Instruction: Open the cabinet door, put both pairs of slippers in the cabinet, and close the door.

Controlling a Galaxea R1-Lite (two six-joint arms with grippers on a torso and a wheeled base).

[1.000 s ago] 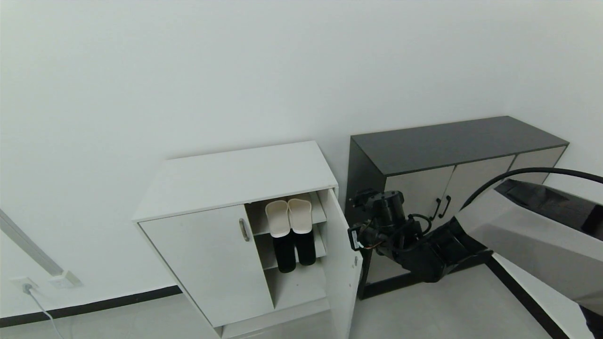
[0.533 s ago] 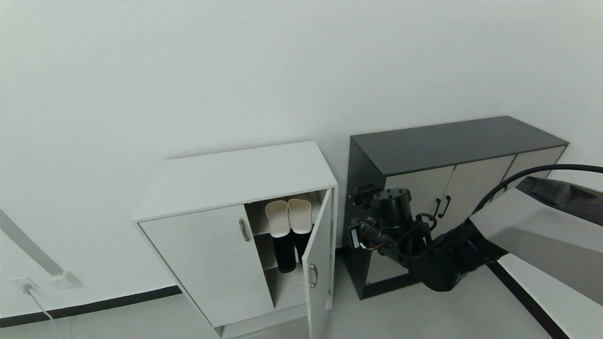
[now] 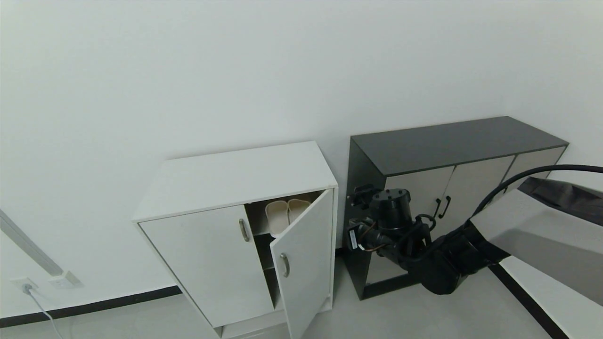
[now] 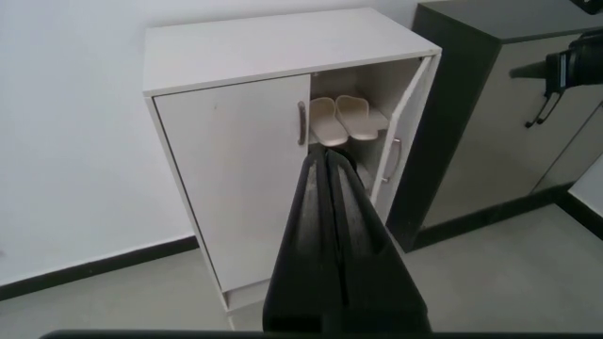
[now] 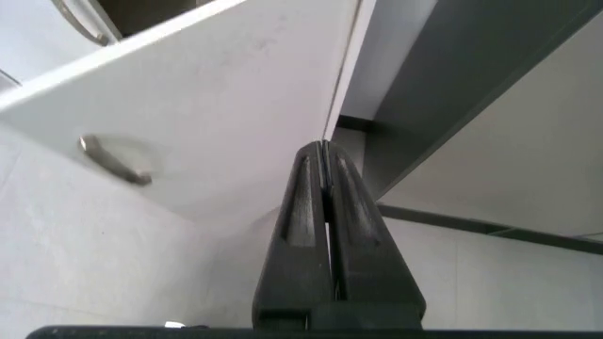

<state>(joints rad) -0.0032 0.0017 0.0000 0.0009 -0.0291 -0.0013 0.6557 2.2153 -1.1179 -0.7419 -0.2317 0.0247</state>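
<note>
The white cabinet (image 3: 235,176) stands against the wall with its right door (image 3: 304,245) ajar at roughly half angle. On the top shelf, a beige pair of slippers (image 3: 281,212) shows through the gap. The door covers the shelves below. My right arm (image 3: 393,226) hangs just right of the cabinet, a little apart from the door's hinge side. My right gripper (image 5: 325,149) is shut and empty, its tip close to the door's outer face (image 5: 245,104). My left gripper (image 4: 327,155) is shut and empty, well back from the cabinet (image 4: 236,141), facing its front.
A dark cabinet (image 3: 452,146) with grey doors stands right beside the white one, behind my right arm. A wall socket with a cable (image 3: 23,285) is at the lower left. Bare grey floor (image 3: 424,320) lies in front of both cabinets.
The right door swung from wide open to half shut, covering the black slippers. My right arm shifted slightly to the right, away from the door.
</note>
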